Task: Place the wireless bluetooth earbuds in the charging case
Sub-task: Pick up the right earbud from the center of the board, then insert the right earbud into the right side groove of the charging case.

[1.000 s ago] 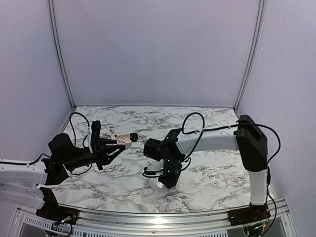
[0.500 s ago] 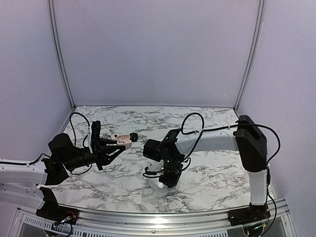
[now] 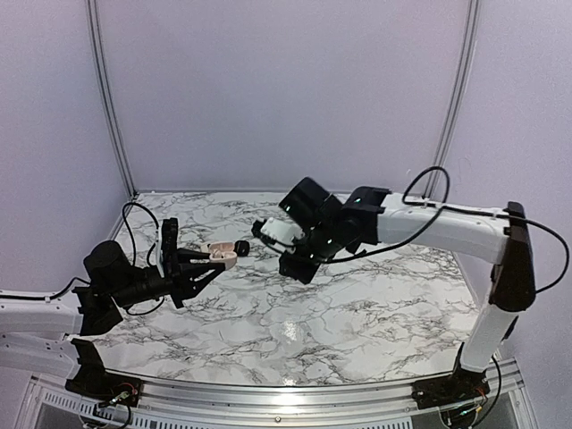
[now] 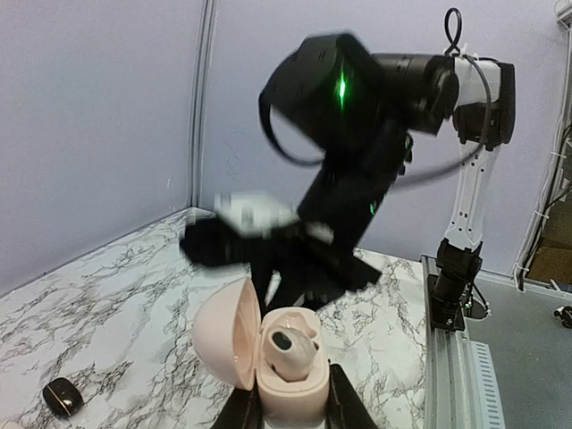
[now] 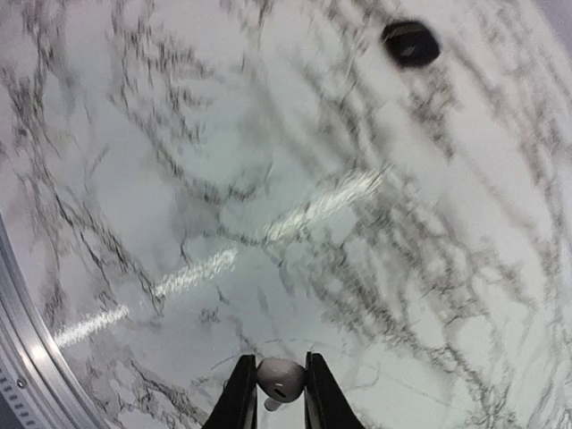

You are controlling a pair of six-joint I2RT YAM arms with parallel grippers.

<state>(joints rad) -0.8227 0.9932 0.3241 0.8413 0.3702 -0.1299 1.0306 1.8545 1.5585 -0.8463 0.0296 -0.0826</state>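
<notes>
- The left gripper, low in its wrist view, was clenched on the open pink charging case, with one seated earbud inside.
- The right gripper pinched a white earbud above the marble bench.
- A small black oval object lay at the upper right of the right wrist view.

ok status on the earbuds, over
Left gripper shut on open pink charging case, one earbud already seated. Right gripper shut on white earbud, near the case, not yet in. Small black object on table, off to the side.
</notes>
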